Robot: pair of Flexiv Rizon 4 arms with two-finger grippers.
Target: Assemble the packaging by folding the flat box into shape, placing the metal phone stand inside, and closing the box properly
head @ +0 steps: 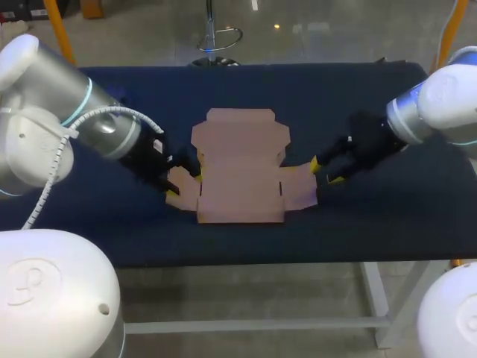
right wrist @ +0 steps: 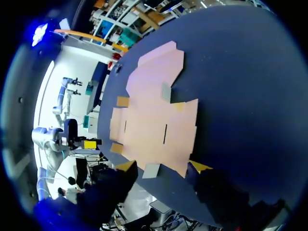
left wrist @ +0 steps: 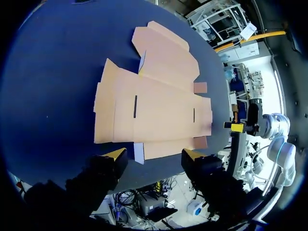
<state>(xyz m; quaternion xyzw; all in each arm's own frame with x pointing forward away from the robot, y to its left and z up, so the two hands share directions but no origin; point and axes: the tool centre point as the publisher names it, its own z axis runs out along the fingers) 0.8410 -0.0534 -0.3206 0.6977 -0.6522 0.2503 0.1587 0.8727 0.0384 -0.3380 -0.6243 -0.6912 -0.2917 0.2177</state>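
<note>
The flat tan cardboard box [head: 240, 168] lies unfolded in the middle of the dark blue table. My left gripper [head: 182, 177] sits low at its left side flap, and my right gripper [head: 322, 170] at its right side flap. In the left wrist view the box [left wrist: 154, 106] spreads out just ahead of my gripper [left wrist: 154, 156], whose yellow fingertips [left wrist: 117, 154] stand wide apart, open, with nothing pinched. The right wrist view shows the same: the box [right wrist: 154, 120] ahead of the open gripper [right wrist: 162, 167]. No metal phone stand is visible in any view.
The blue table [head: 373, 224] carries only the box. Its front edge runs close under the box, and its back edge lies well beyond the box's far flaps.
</note>
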